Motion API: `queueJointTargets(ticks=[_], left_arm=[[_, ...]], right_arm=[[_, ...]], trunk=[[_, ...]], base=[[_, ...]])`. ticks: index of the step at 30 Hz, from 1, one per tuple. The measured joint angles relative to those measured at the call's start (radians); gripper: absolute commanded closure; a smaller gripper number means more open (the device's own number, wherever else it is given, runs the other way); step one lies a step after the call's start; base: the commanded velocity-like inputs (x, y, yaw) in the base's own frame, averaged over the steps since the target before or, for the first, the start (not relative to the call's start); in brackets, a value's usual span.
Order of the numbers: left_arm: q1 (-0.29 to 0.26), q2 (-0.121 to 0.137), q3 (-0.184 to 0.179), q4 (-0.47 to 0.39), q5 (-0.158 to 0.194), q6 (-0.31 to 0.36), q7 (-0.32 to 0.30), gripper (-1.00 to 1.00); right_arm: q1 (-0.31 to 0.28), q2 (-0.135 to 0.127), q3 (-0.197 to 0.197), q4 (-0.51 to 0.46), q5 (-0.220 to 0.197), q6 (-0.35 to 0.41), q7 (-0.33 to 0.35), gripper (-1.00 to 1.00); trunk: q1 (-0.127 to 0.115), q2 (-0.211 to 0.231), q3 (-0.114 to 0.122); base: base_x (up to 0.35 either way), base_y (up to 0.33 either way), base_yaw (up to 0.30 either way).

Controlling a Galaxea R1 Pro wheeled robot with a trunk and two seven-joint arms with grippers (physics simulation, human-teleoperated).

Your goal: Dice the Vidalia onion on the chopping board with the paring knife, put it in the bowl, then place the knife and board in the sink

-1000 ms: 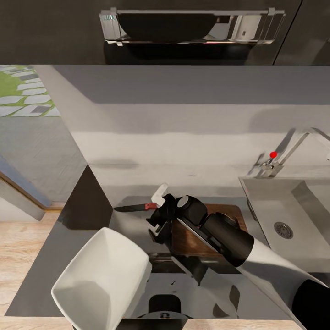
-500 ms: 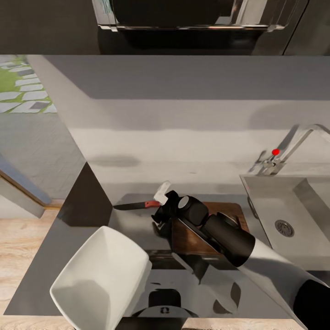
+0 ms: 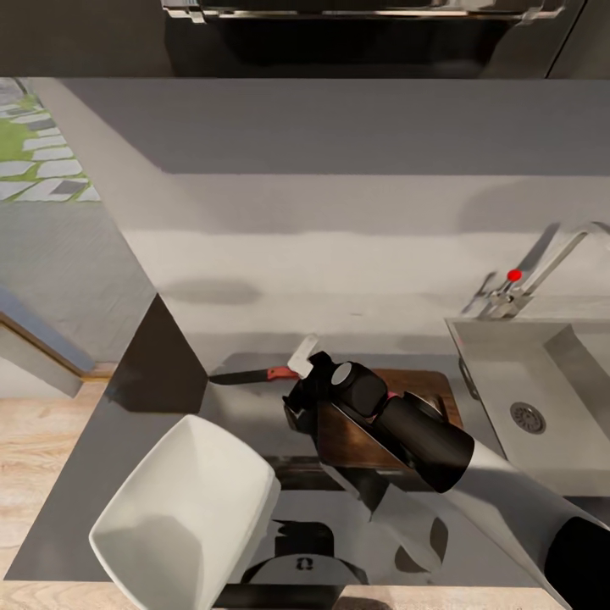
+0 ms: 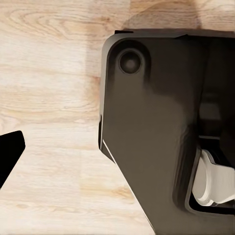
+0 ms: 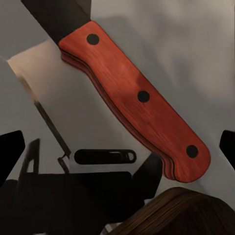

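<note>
Between the earlier head views and this one the whole scene had slid upward, so the camera had tilted; relative to the chopping board (image 3: 373, 428), the right gripper (image 3: 298, 383) had barely shifted, hovering over the knife's handle at the board's far left corner.

The paring knife (image 3: 251, 376) lay flat on the countertop (image 3: 339, 271) just beside the board's left end, blade pointing away from the board. In the right wrist view the red riveted handle (image 5: 139, 98) lay diagonally between the two dark fingertips (image 5: 11, 147) at the frame's edges, which stood well apart with nothing in them. Whether the left gripper was spread or closed could not be told; its wrist camera looked down at wood flooring and the robot's own dark base.

The step in hand looked like picking up the knife. Doing it well probably meant lowering straight down with the handle centred between the fingers, turning the wrist so the pads met the handle's flat sides across its width, and closing near mid-handle, away from the blade, so the knife would not pivot or skid on the smooth counter.

The white bowl (image 3: 182, 508) stood near the board's front left corner and looked empty. The sink (image 3: 542, 398), to the board's right, showed bare steel and its drain (image 3: 528, 417); no onion was visible in the part seen, nor on the uncovered part of the board.
</note>
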Motion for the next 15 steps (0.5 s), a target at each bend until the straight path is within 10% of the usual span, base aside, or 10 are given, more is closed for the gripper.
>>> queueJointTargets(ticks=[15], left_arm=[[0.0, 0.0, 0.0, 0.0, -0.001, 0.0, 0.0, -1.0]], right_arm=[[0.0, 0.0, 0.001, -0.005, 0.001, -0.031, -0.002, -1.0]], trunk=[[0.0, 0.0, -0.007]], base=[[0.06, 0.0, 0.0]])
